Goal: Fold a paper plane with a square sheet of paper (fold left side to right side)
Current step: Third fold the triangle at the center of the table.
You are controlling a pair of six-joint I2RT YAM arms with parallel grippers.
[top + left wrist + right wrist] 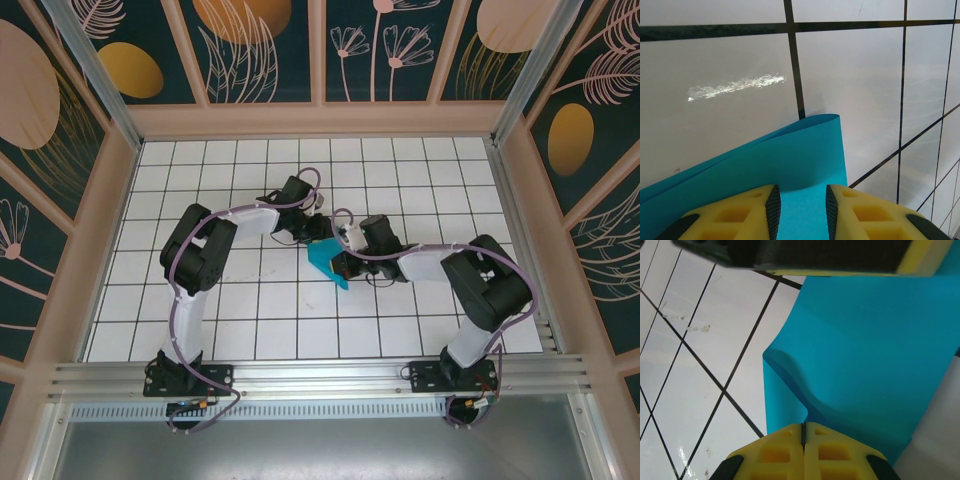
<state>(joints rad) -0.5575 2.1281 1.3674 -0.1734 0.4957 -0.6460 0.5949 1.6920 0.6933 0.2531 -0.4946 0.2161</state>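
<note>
The square sheet of paper [325, 262] is bright cyan-blue and already doubled over. It sits near the middle of the desk [200, 300], between the two arms, and partly rises off the surface rather than lying flat. In the left wrist view its upper layer curves over in a soft, rounded fold, and the corner of that fold lies just beside a black grid line [794, 65]. In the right wrist view the paper bulges and ripples, with a loose layer curling down toward the camera. The right fingers [342, 264] are pressed fully together, pad against pad. The near edge of the paper runs into the seam between them, so they appear to pinch it. The left fingers [316, 236] reach the paper from the far-left side. Their yellow tips stand a modest way apart with the cyan sheet showing in the gap, but whether they grip it or only rest against it cannot be told. A pale scuff [735, 85] marks the white tile beyond the fold. Dark panels painted with leaves and orange discs [260, 40] wall the desk in. An aluminium rail [320, 375] along the near edge carries both arm bases.
</note>
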